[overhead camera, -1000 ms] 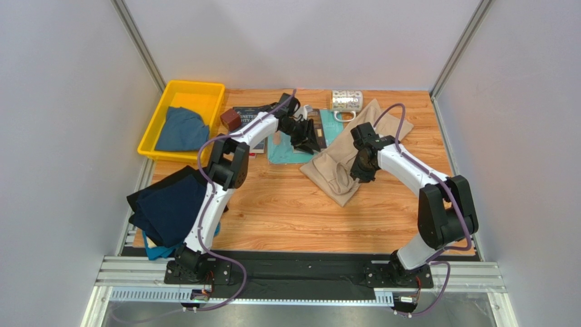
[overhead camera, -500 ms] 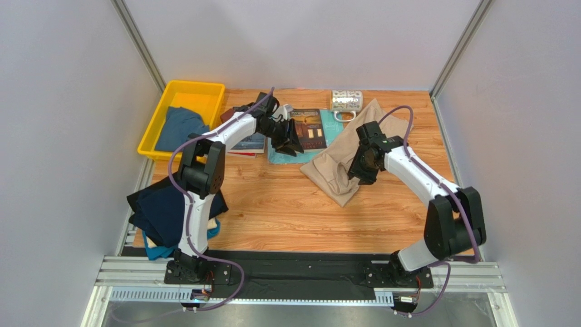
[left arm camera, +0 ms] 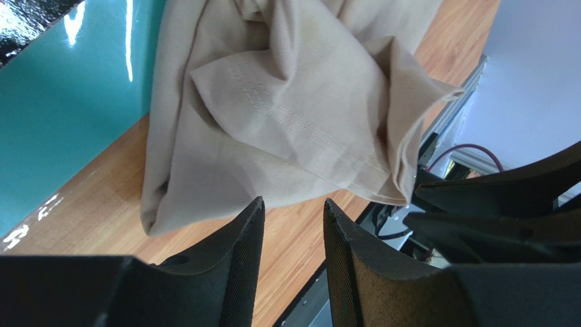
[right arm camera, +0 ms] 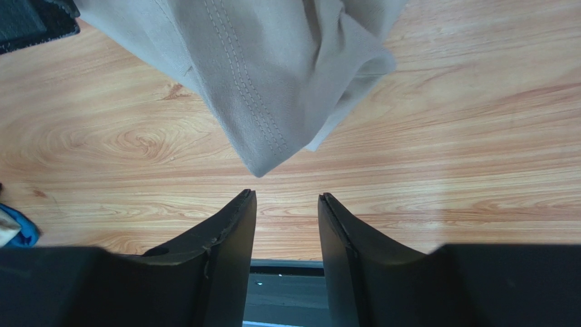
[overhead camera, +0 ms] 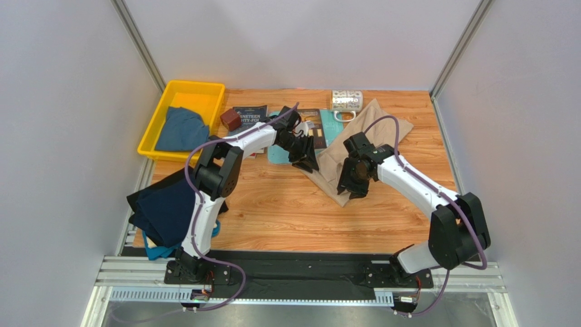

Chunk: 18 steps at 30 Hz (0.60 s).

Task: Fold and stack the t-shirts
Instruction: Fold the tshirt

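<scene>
Wooden table [overhead camera: 286, 211] carries the crumpled beige shirt [overhead camera: 327, 162], lying slantwise from far right toward the middle, its near end flanked by the left gripper [left arm camera: 293, 202] and the right gripper [right arm camera: 286, 194], both with jaws apart and empty.

Bare tabletop [overhead camera: 286, 211] before beige t-shirt [overhead camera: 332, 158]; teal board [overhead camera: 331, 123], books [overhead camera: 249, 116] behind.
</scene>
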{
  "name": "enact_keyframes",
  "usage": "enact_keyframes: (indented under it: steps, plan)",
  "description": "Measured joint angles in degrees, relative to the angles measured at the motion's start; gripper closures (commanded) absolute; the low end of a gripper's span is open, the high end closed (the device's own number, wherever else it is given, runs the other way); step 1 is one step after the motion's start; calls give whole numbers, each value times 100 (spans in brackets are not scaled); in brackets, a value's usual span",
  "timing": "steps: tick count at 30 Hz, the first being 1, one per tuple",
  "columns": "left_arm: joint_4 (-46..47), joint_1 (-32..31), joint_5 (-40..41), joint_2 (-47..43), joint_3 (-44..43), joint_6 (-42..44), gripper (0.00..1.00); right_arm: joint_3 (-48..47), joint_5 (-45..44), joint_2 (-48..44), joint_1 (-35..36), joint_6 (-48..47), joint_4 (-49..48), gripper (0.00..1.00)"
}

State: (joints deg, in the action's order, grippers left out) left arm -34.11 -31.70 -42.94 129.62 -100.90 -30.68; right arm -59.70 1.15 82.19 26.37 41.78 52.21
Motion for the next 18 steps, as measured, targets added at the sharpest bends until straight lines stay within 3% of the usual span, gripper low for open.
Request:
enact_keyframes:
  steps: [11, 15, 18]
  plan:
    - [33, -61, 81, 164, 2, 66, 61, -212, -72, 662, 133, -31, -87, 48]
    - [55, -122, 105, 192, 4, 107, 64, -472, -247, 979, 136, -170, -107, 49]
    - [61, -149, 105, 205, 17, 129, 69, -643, -339, 1176, 136, -267, -127, 55]
